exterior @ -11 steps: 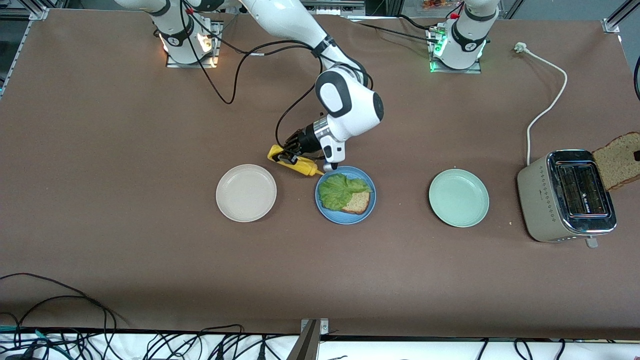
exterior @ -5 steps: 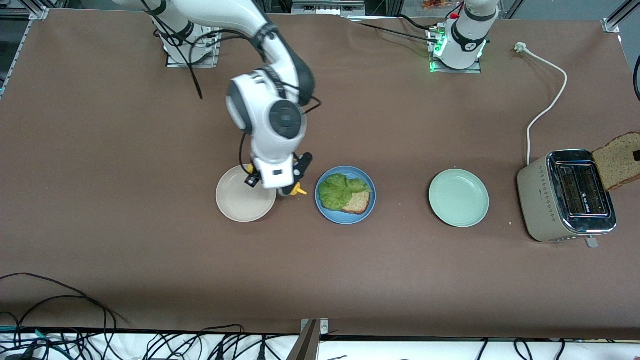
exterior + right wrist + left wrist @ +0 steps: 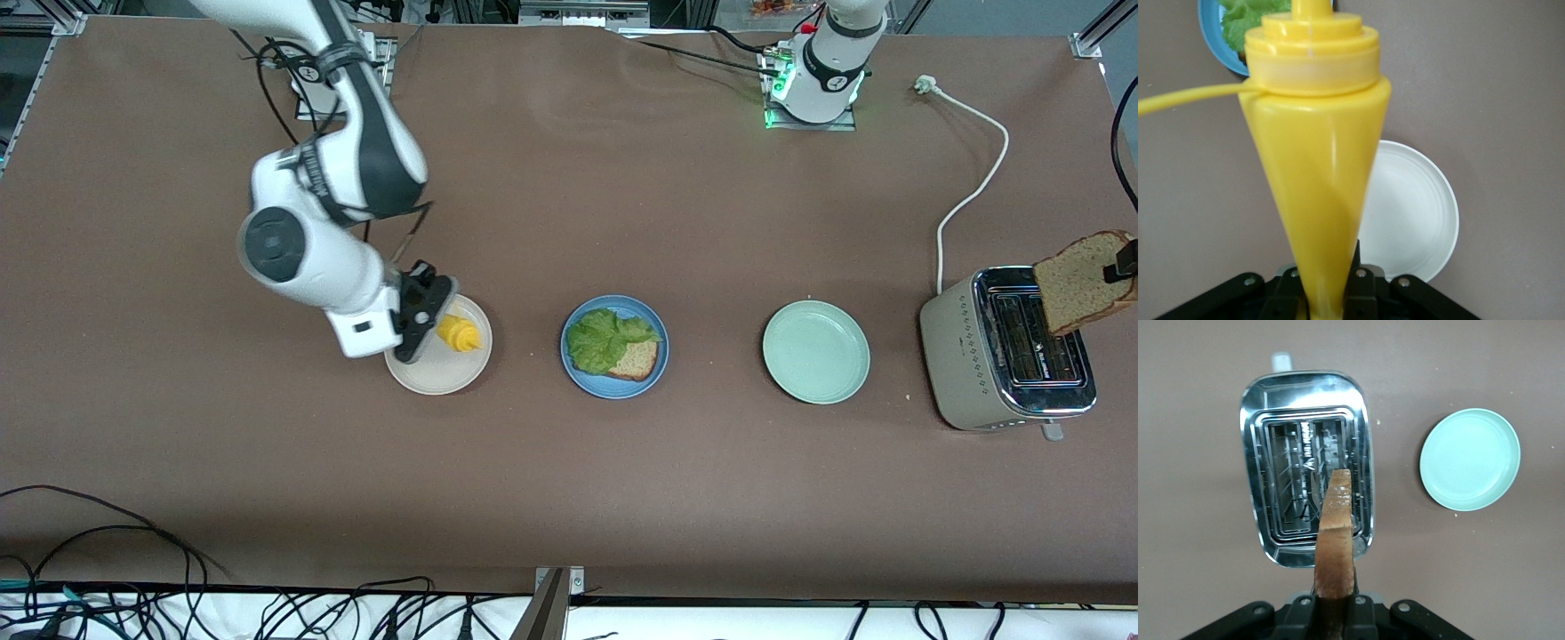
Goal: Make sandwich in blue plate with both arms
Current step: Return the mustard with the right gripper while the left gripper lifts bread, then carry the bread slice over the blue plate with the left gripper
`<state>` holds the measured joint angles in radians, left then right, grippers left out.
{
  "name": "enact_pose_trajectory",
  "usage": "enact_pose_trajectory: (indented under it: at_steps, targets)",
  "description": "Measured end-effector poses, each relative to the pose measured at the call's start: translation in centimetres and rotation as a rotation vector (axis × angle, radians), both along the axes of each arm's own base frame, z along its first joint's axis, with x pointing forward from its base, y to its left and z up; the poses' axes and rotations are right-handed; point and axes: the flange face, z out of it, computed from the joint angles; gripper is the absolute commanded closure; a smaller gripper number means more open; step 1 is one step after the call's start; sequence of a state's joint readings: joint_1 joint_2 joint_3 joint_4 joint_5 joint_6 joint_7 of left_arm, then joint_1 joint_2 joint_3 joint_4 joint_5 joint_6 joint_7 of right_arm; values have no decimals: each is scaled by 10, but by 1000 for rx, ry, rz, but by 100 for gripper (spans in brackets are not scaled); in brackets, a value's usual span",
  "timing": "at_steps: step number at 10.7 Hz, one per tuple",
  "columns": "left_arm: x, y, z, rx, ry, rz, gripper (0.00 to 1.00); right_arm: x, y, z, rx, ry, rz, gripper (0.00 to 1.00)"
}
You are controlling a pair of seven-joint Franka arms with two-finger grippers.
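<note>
Three plates on the table (image 3: pixel 569 480): beige plate (image 3: pixel 425 373), blue plate (image 3: pixel 613 388) holding one bread slice (image 3: pixel 638 360) under lettuce (image 3: pixel 605 338), green plate (image 3: pixel 815 352); right end effector (image 3: pixel 433 318) clamps a yellow bottle (image 3: pixel 458 334) over the beige plate; left end effector (image 3: pixel 1122 271) grips a second slice (image 3: pixel 1077 283) over the toaster (image 3: pixel 1009 351); the front and left wrist views show the toaster's slots (image 3: pixel 1308 483).

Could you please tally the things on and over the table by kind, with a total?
Plates: 3 (blue plate, beige plate, pale green plate)
Bread slices: 2 (one on the blue plate, one in the left hand over the toaster)
Lettuce leaves: 1
Yellow squeeze bottles: 1
Toasters: 1
Total: 8
</note>
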<state>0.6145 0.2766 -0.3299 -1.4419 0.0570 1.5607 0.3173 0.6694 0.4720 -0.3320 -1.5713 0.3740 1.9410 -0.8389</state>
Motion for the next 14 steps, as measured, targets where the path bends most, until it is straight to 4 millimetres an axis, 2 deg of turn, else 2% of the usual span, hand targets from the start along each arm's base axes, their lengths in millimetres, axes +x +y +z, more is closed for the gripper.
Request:
enact_pose_trajectory:
  at_steps: [4, 5, 6, 8, 10, 12, 14]
  targets:
    - [8, -49, 5, -73, 10, -65, 100, 23, -115, -2, 249, 23, 48, 100]
    - [10, -65, 7, -106, 7, -86, 100, 25, -141, -7, 308, 20, 71, 100]
    - [13, -89, 8, -135, 11, -126, 100, 26, -163, -14, 361, 20, 91, 100]
    - [18, -155, 9, -196, 27, -230, 100, 24, -200, -29, 469, 30, 126, 100]
    - [23, -219, -9, -231, 71, -327, 100, 22, -226, -53, 575, 18, 170, 100]
    - [25, -287, -34, -335, 141, -330, 100, 21, -242, -91, 668, 7, 200, 100]
    - [25, -355, -59, -423, 206, -289, 100, 18, -254, -138, 767, -17, 224, 100]
